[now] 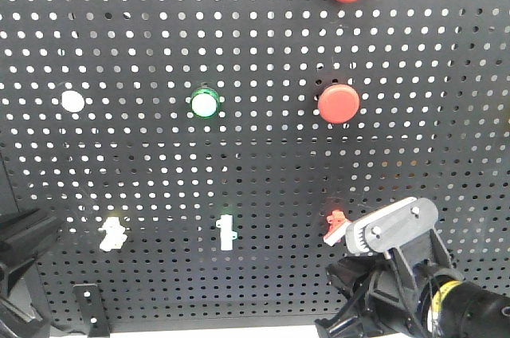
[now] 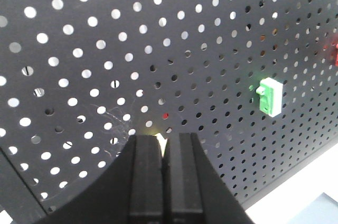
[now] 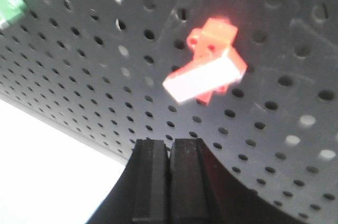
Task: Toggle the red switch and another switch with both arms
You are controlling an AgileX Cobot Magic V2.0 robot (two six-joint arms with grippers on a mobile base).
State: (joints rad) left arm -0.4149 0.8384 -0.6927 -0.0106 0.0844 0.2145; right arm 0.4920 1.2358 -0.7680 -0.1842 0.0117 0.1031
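Right gripper (image 3: 169, 147), pinched closed and empty, sat below the red switch (image 3: 208, 68); left gripper (image 2: 165, 145), likewise closed, at the yellow switch (image 2: 156, 138).

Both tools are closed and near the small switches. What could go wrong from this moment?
1. The right tool sits below the red switch, not in line with its white lever; a straight push may slip past and strike the pegboard.
2. In the left wrist view, the left tool hides nearly all of the yellow switch, so it may miss that lever.
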